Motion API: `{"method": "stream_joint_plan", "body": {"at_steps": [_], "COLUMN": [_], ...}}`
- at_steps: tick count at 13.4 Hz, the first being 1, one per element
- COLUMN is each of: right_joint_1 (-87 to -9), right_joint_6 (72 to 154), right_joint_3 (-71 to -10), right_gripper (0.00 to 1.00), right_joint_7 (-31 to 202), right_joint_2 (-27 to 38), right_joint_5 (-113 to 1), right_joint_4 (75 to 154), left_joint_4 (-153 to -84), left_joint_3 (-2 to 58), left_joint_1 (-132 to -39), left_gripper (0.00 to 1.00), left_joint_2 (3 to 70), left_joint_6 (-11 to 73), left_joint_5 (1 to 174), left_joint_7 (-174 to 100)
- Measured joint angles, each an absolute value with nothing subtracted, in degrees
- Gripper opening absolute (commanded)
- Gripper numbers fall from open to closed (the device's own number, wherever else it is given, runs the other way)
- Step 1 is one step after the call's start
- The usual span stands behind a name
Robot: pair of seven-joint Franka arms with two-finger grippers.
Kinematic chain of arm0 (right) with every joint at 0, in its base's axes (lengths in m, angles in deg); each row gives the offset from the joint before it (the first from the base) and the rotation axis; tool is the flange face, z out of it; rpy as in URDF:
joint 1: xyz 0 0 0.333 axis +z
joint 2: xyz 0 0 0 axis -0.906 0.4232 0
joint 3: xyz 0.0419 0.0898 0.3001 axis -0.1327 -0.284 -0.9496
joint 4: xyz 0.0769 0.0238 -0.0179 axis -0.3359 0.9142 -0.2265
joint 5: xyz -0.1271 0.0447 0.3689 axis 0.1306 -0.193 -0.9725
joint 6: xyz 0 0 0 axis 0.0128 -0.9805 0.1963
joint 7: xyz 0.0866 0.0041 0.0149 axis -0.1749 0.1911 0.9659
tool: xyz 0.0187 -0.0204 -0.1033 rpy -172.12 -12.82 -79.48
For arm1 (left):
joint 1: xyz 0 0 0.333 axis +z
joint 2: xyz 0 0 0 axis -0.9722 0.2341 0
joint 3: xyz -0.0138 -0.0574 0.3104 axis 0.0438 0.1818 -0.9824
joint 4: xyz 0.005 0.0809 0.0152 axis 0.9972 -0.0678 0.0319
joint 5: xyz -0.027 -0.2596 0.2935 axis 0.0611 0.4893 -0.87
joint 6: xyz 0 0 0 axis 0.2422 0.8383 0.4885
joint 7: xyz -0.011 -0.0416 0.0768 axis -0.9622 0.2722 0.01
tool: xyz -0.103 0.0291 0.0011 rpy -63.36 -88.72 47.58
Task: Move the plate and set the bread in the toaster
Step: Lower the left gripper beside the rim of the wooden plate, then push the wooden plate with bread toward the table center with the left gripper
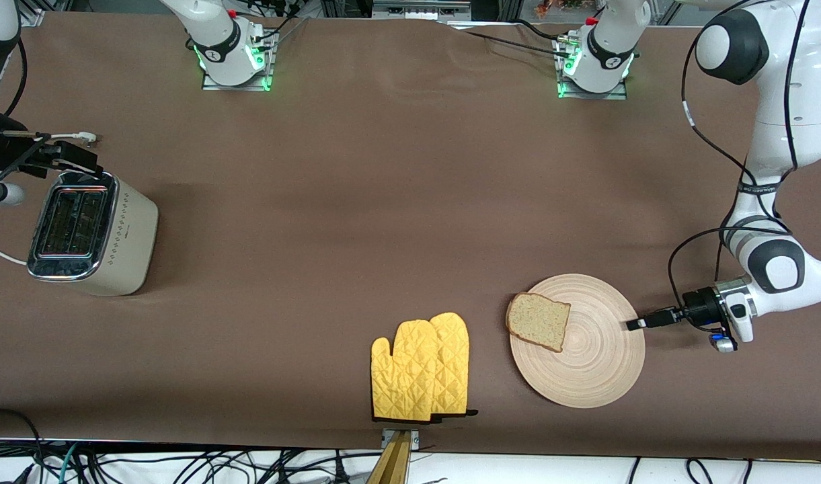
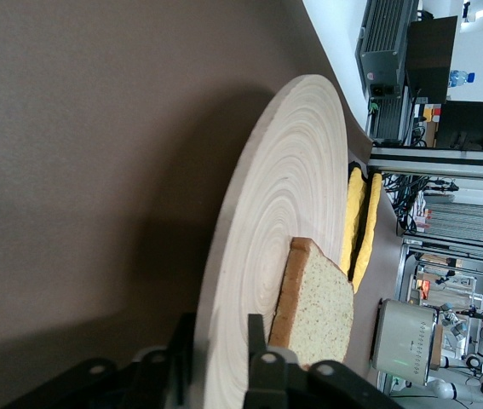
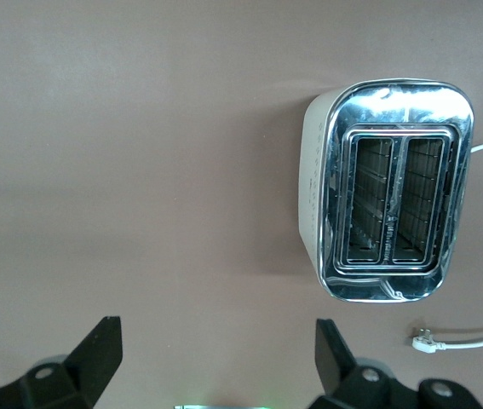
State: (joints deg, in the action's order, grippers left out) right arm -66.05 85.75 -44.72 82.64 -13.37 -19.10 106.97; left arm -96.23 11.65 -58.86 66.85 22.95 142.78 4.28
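Note:
The light-wood plate (image 1: 598,366) lies near the front camera toward the left arm's end. The bread (image 1: 539,321) lies on it and overhangs the rim on the side toward the right arm. My left gripper (image 1: 633,325) is low at the plate's rim on the side away from the bread. In the left wrist view (image 2: 217,328) its fingers are closing on the rim of the plate (image 2: 284,170), with the bread (image 2: 322,307) just past them. The cream toaster (image 1: 91,232) stands at the right arm's end, slots empty (image 3: 390,213). My right gripper (image 1: 54,156) hovers open beside the toaster (image 3: 217,332).
Two yellow oven mitts (image 1: 420,370) lie near the table's front edge, beside the plate toward the right arm. The toaster's white cord and plug (image 3: 424,342) lie beside it. A metal bracket (image 1: 398,444) sits at the front edge below the mitts.

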Motion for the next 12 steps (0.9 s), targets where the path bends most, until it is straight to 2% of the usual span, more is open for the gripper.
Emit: {"method": "stream_joint_plan", "body": {"at_steps": [3, 4, 6, 8, 12], "right_joint_1": [-66.0, -66.1, -66.1, -66.1, -66.0], "right_joint_6": [85.8, 85.8, 85.8, 85.8, 85.9], "right_joint_3": [-44.7, -44.7, -44.7, -44.7, -44.7], "right_gripper": [1.0, 1.0, 1.0, 1.0, 1.0], "right_joint_7": [82.6, 82.6, 82.6, 82.6, 82.6], "right_joint_2": [-13.4, -13.4, -13.4, -13.4, -13.3], "right_joint_5": [-19.1, -19.1, -19.2, -19.2, -19.3], "right_joint_4": [107.0, 107.0, 107.0, 107.0, 107.0], "left_joint_4": [-96.2, -96.2, -96.2, -96.2, -96.2], "left_joint_3": [11.6, 11.6, 11.6, 11.7, 11.7], "left_joint_1": [-58.9, -58.8, -58.8, -58.9, -59.3], "left_gripper": [0.18, 0.14, 0.14, 0.0, 0.0], "left_joint_2": [67.0, 67.0, 67.0, 67.0, 67.0], "left_joint_6": [23.0, 23.0, 22.9, 22.4, 22.3], "left_joint_5": [142.8, 142.8, 142.8, 142.8, 142.6], "left_joint_7": [4.5, 4.5, 4.5, 4.5, 4.7]}}
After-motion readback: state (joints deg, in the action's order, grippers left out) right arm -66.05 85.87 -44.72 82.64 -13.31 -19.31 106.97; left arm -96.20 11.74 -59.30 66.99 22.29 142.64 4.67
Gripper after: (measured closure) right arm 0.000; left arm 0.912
